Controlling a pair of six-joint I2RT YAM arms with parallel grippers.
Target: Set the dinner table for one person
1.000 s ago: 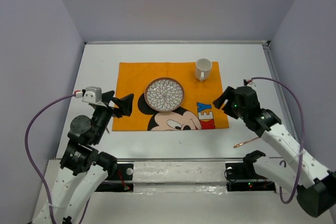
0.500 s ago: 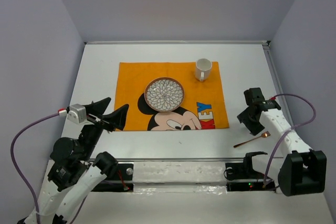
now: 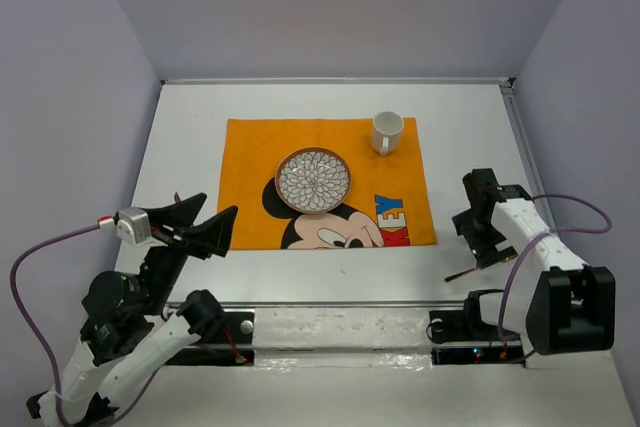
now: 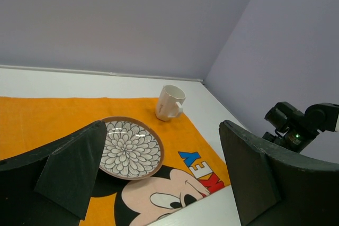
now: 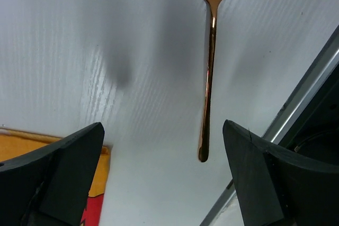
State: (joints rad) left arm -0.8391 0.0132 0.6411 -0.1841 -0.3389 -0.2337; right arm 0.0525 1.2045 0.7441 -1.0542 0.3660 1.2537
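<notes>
The white dinner table [image 3: 190, 137] carries an orange Mickey Mouse mat [image 3: 250, 152]. On the mat are a flower-patterned plate [image 3: 313, 180] and a white mug [image 3: 387, 132]. A copper spoon [image 3: 460, 274] lies on the bare table right of the mat, near the front rim. My right gripper [image 3: 485, 245] is open and points down over it. In the right wrist view the spoon [image 5: 207, 78] lies lengthwise between the open jaws of the right gripper [image 5: 164, 178], untouched. My left gripper [image 3: 215, 212] is open and empty above the mat's near-left corner. The left wrist view shows that gripper [image 4: 164, 183], the plate [image 4: 130, 149] and the mug [image 4: 169, 101].
The metal front rim [image 5: 302, 109] runs close beside the spoon's handle. The mat's near-right corner [image 5: 100, 173] is just left of the spoon. Grey walls enclose the table on three sides. The right arm [image 4: 296, 128] shows in the left wrist view.
My right gripper has moved from the mat's right edge toward the front and down over the spoon. My left arm has pulled back toward the near left and risen.
</notes>
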